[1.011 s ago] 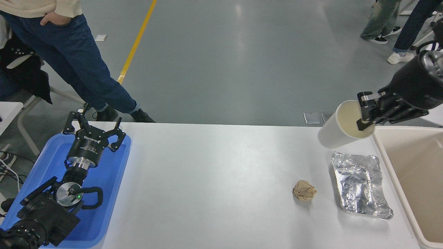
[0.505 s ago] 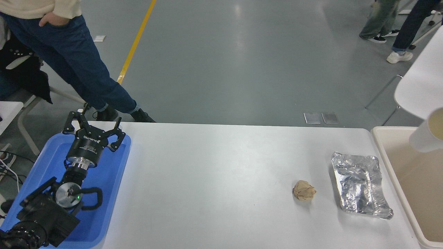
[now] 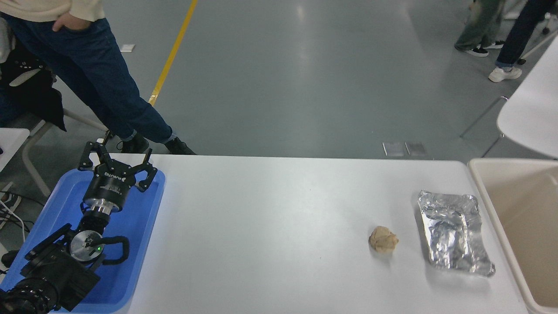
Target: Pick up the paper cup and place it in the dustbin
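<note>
Head view: the left arm parked over the blue tray, and no paper cup or right gripper anywhere in sight.

From the head view, the left gripper [image 3: 117,162] sits at the lower left above the blue tray [image 3: 144,226], its fingers spread wide with nothing between them. The right arm lies outside the picture, so its grip cannot be told. The dustbin [image 3: 481,183] stands at the white table's [image 3: 270,218] right end, only partly in the picture; the part of its beige inside that shows holds nothing. The foil tray [image 3: 453,233] lies just beside the dustbin's rim, and the crumpled brown paper ball [image 3: 383,239] rests near the foil tray's left side. A person in blue jeans [image 3: 104,83] stands at the far left, beyond the table's edge.
</note>
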`<state>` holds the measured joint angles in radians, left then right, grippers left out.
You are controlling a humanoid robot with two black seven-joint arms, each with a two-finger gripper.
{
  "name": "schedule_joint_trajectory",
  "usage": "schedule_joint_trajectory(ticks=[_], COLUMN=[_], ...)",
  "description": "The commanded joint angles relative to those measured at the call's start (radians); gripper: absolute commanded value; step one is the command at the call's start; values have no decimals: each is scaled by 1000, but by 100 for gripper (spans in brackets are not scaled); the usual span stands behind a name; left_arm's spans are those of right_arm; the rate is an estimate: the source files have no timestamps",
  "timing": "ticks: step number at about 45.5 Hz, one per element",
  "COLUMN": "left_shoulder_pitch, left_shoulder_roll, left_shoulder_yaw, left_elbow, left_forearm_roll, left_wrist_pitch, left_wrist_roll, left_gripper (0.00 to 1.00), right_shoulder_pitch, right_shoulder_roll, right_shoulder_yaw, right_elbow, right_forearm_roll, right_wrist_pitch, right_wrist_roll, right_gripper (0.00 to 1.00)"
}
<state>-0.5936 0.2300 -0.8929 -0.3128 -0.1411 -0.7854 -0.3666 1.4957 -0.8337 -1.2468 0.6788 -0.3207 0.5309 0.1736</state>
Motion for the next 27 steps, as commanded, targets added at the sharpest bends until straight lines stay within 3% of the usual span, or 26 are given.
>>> schedule_joint_trajectory(ticks=[1, 7, 14, 23, 27], left_shoulder_pitch=[0, 0, 0, 0, 0], left_shoulder_roll=[0, 0, 0, 0, 0], left_shoulder_yaw=[0, 0, 0, 0, 0], left_elbow=[0, 0, 0, 0, 0], left_forearm_roll=[0, 0, 0, 0, 0], left_wrist_pitch=[0, 0, 0, 0, 0], left_wrist_roll=[0, 0, 0, 0, 0], left_gripper=[100, 100, 100, 100, 100], right_shoulder_pitch=[-411, -573, -725, -813, -813], right_shoulder_roll=[2, 65, 156, 248, 266], right_shoulder_yaw=[322, 444, 549, 648, 649], right_elbow=[-165, -261, -407, -524, -527], right_forearm_roll=[-1, 0, 0, 31, 42], right_wrist_pitch=[-267, -413, -470, -473, -473], right_wrist_roll=[0, -2, -6, -167, -192], right_gripper=[0, 0, 0, 0, 0])
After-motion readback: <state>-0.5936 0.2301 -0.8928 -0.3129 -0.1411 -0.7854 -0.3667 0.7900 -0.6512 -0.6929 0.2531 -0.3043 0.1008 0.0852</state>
